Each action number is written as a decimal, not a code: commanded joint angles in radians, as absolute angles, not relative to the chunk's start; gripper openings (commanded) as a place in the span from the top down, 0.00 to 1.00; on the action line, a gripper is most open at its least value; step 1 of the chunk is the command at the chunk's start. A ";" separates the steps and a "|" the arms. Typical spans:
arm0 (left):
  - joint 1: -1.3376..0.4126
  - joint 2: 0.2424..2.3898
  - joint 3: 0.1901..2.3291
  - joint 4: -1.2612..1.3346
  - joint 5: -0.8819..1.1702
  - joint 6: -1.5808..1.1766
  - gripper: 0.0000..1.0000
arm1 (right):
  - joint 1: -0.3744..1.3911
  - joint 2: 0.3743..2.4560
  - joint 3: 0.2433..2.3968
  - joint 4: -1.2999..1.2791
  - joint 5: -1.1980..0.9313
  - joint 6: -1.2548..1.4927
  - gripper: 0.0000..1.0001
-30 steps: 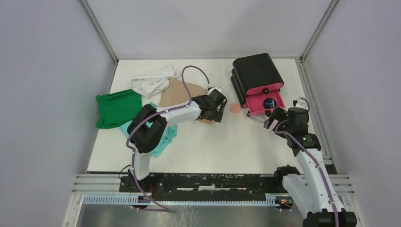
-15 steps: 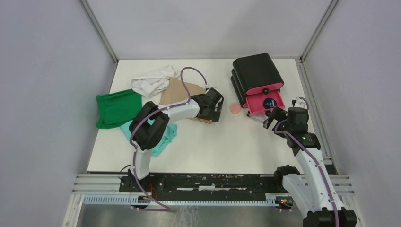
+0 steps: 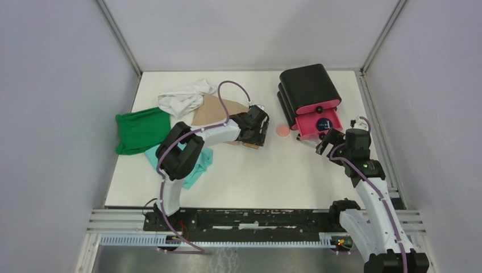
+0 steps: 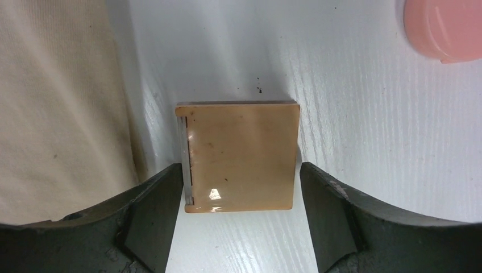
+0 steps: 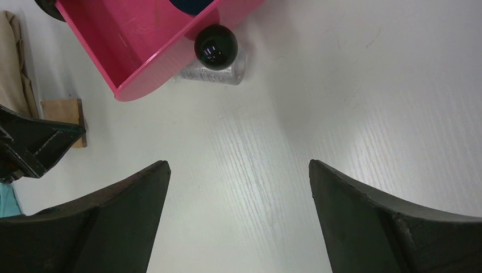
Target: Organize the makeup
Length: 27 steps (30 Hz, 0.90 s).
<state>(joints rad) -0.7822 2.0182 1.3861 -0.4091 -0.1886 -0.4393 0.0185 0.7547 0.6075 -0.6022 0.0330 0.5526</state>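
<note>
The tan square pad [image 4: 239, 156] lies flat on the white table between my left gripper's fingers [image 4: 162, 210]. My left gripper [image 4: 241, 190] is open and straddles the pad, which shows as a sliver in the top view [image 3: 250, 145]. The salmon-pink puff [image 3: 281, 131] lies just right of it, at the corner of the left wrist view [image 4: 446, 28]. My right gripper [image 5: 239, 165] is open and empty over bare table, in front of the pink drawer. A clear vial [image 5: 219, 74] lies against the drawer front. A dark round jar [image 3: 323, 123] sits in the drawer. The egg sponge is out of view.
The black box [image 3: 308, 85] stands at the back right with its pink drawer [image 3: 318, 126] pulled open. The tan cloth [image 3: 213, 111], white cloth [image 3: 182, 96], green cloth [image 3: 141, 129] and teal cloth [image 3: 199, 165] lie left of my left gripper.
My left gripper has shifted slightly back and left, settling over the tan pad. The right arm has not moved.
</note>
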 commanded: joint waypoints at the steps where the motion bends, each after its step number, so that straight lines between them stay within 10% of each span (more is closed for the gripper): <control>1: -0.807 2.054 1.390 -0.398 -0.168 -0.442 0.21 | 0.018 0.755 0.638 -0.566 0.008 0.548 0.00; 14: -0.973 2.050 1.468 -0.430 -0.156 -0.398 0.24 | 0.018 0.752 0.671 -0.559 -0.027 0.547 0.00; 27: -0.969 1.705 1.386 -0.430 -0.067 -0.310 0.04 | 0.020 0.692 0.698 -0.493 -0.417 0.384 0.00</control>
